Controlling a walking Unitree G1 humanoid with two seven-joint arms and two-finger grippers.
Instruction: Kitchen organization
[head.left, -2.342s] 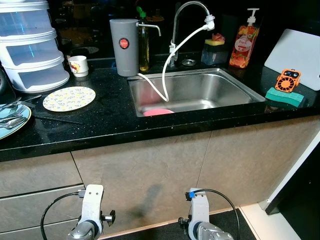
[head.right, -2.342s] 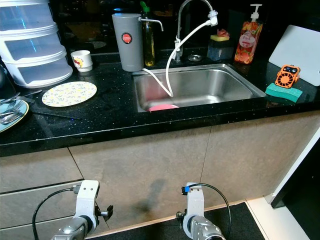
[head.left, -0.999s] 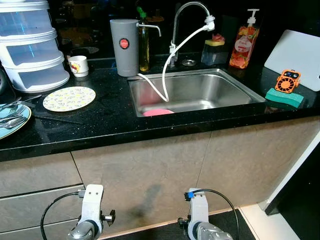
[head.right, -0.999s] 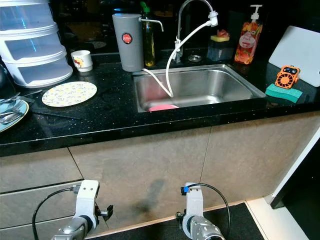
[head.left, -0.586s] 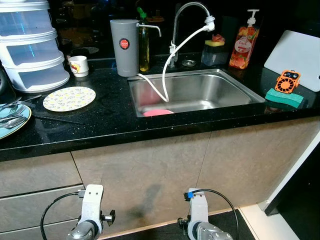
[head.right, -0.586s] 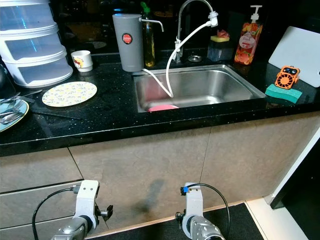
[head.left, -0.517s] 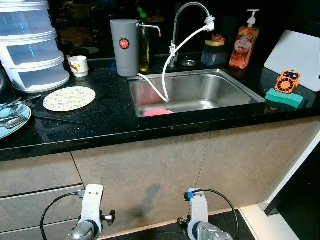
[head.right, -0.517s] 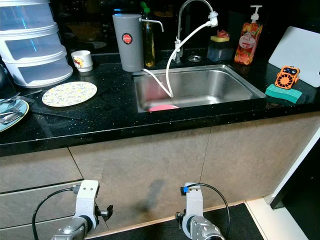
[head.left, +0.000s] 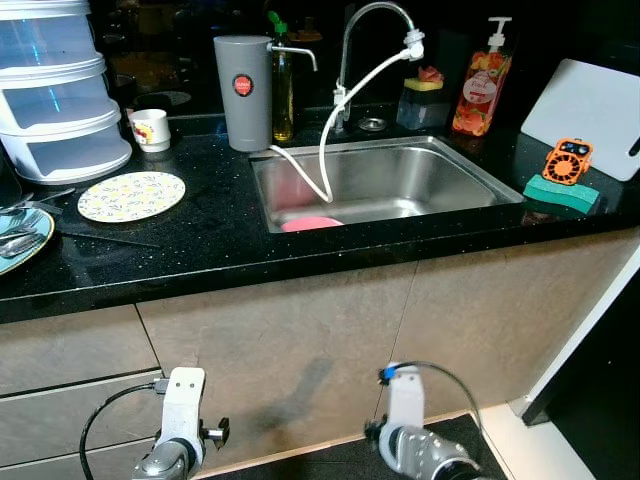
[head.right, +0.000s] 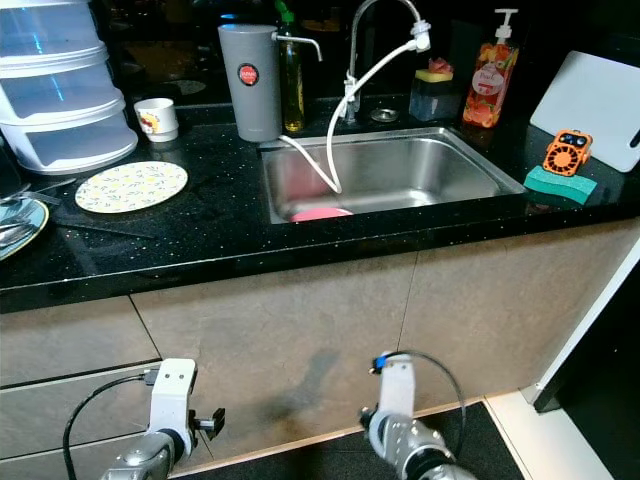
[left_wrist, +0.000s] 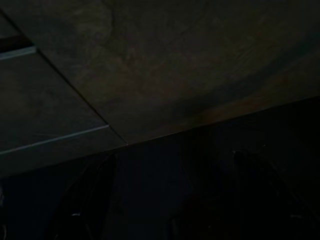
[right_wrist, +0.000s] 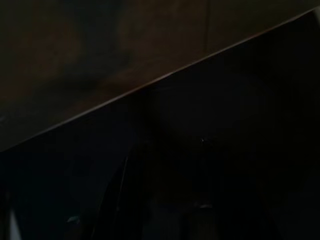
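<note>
really dark shot here. you can just make out a brownish cabinet panel (right_wrist: 100, 60) with a faint vertical seam in it, and its lower edge shows as a pale slanted line. past that edge it's a near-black floor (right_wrist: 240, 125). two dim, long dark shapes, probably the right gripper (right_wrist: 160, 210), sit close to the lens, too murky to tell how the jaws stand.

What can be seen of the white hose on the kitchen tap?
The thin white flexible hose is fixed by a white fitting to the spout tip of the curved chrome tap. From there it slopes down past the tap's stem, hangs over the back edge of the stainless steel sink, and bends inside the basin. Its far end runs up to the base of the tall grey cylindrical canister on the black counter.
</note>
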